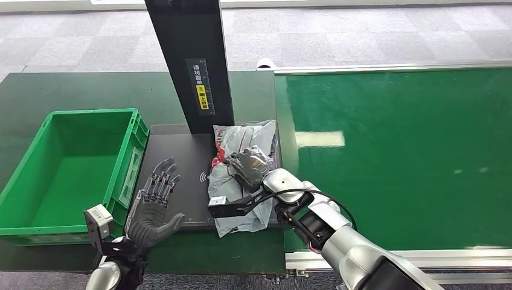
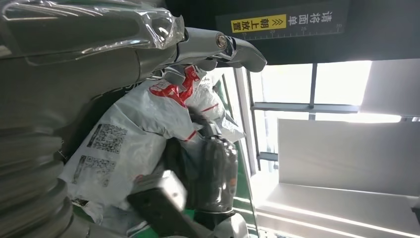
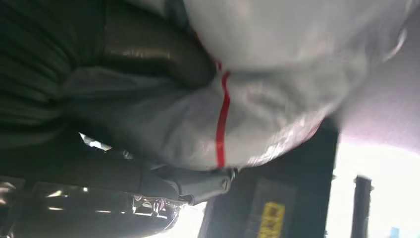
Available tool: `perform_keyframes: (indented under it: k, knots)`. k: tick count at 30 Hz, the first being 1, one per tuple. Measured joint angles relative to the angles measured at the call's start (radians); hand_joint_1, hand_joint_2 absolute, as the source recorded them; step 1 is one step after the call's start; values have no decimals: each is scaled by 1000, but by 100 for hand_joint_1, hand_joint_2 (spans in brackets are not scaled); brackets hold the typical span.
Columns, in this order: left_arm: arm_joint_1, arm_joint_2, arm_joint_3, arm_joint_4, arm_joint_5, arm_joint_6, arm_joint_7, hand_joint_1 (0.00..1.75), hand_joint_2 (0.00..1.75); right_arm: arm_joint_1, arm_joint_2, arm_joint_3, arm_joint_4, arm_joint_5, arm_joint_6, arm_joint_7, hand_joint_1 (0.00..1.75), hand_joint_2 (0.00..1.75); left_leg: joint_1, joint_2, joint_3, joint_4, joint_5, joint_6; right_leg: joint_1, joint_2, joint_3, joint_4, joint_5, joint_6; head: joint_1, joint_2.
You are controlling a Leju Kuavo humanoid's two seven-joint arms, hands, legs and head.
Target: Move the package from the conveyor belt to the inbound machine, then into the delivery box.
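- Gripping the grey package (image 1: 241,175) with my right hand (image 1: 250,166), fingers closed over it on the black inbound machine (image 1: 175,157).
- My left hand (image 1: 154,205) hovers alongside, fingers spread, holding nothing.
- Green delivery box (image 1: 130,157) sits just beside.

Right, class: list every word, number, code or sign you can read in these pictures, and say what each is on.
"请将面单": column sign.
"朝上放置": its yellow strip.
Ruler marks beside them: too small.
Two square codes, package: not readable.
Red print, package: crumpled, unreadable.
Wave symbol, black plate: no words.
Label, green box: too small.
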Motion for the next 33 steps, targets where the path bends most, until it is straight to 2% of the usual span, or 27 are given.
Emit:
perform_keyframes:
  k: [4,10,12,17,20,25,33]
  knots:
    - [0,1,1,0,2,0,0,0,175,11,-11,-96,4,-153,-61,-2,0,175,0,0,0,0,0,0,0,0,0,0,0,0,0,0]
    - [-1,5,3,3,12,4,0,0,175,74,-47,-326,-54,-499,26,-143,0,175,0,-1,0,0,0,0,0,0,0,0,0,0,0,0]
    - [0,7,4,6,15,8,-1,0,175,109,-72,-401,-116,-628,93,-163,0,175,0,-2,0,0,0,0,0,-1,0,0,0,0,0,0]
    - [15,13,7,10,16,26,-18,0,175,215,-143,-562,-282,-958,364,-152,0,175,0,-3,-1,0,-1,0,0,-2,0,0,0,0,0,0]
    - [25,15,8,10,16,30,-23,0,175,257,-184,-616,-332,-1003,416,-149,0,175,0,-3,-1,0,-1,0,0,-2,0,0,0,0,0,0]
    - [37,15,13,8,8,22,-23,0,175,361,-240,-660,-418,-1018,421,-164,0,175,0,-5,-1,0,-1,0,0,-3,1,-1,0,0,0,0]
    - [34,7,11,11,-37,31,3,0,175,497,-277,-705,-537,-1036,415,-158,0,175,0,-5,-1,0,-1,0,0,-3,0,-1,-1,0,0,0]
